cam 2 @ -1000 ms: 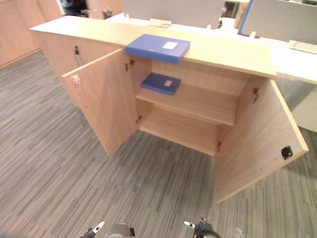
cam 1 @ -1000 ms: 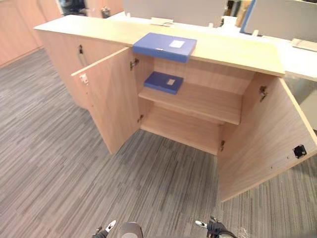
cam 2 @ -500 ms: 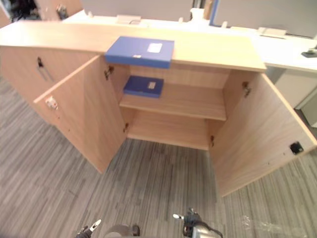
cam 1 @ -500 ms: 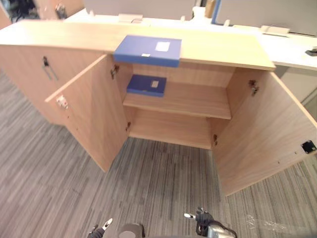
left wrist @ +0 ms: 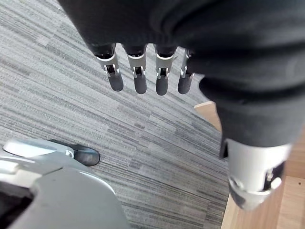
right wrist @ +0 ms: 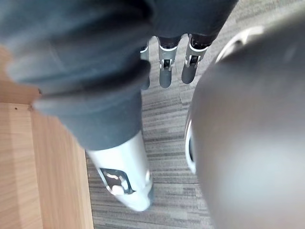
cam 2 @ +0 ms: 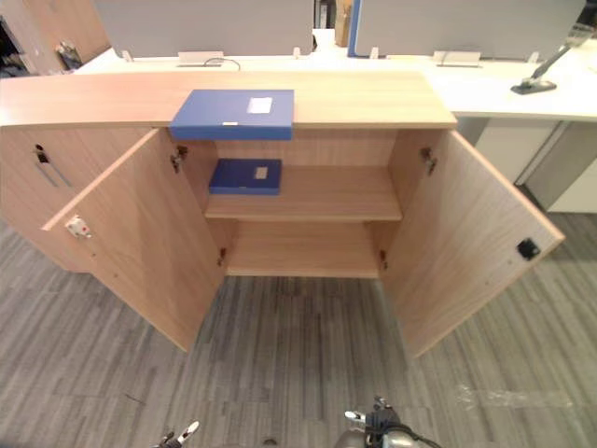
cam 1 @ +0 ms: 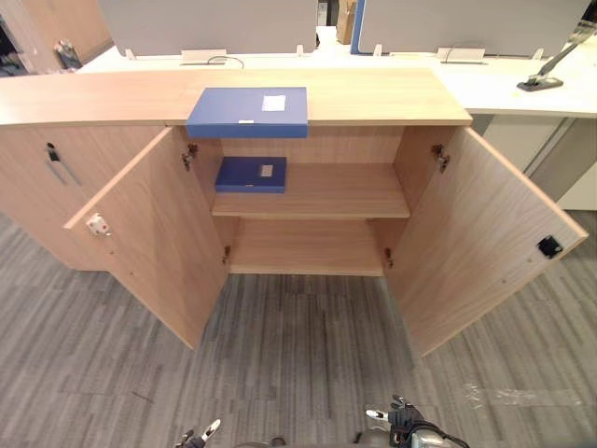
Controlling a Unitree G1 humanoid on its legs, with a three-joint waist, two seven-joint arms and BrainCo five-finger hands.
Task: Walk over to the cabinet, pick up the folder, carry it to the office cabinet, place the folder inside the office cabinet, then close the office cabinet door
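the folder (cam 1: 247, 112) lies atop the cabinet (cam 1: 373, 93), well apart from my hands. my left hand (left wrist: 139, 81) and right hand (right wrist: 165, 71) hang loose-fingered, holding nothing.

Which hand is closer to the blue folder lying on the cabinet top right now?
Left, slightly. The left hand hangs low, almost straight out in front of the folder; the right hand hangs equally low but further off to its right. Both are far short of it.

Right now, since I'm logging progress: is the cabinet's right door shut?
No, the right door stands wide open, and so does the left door.
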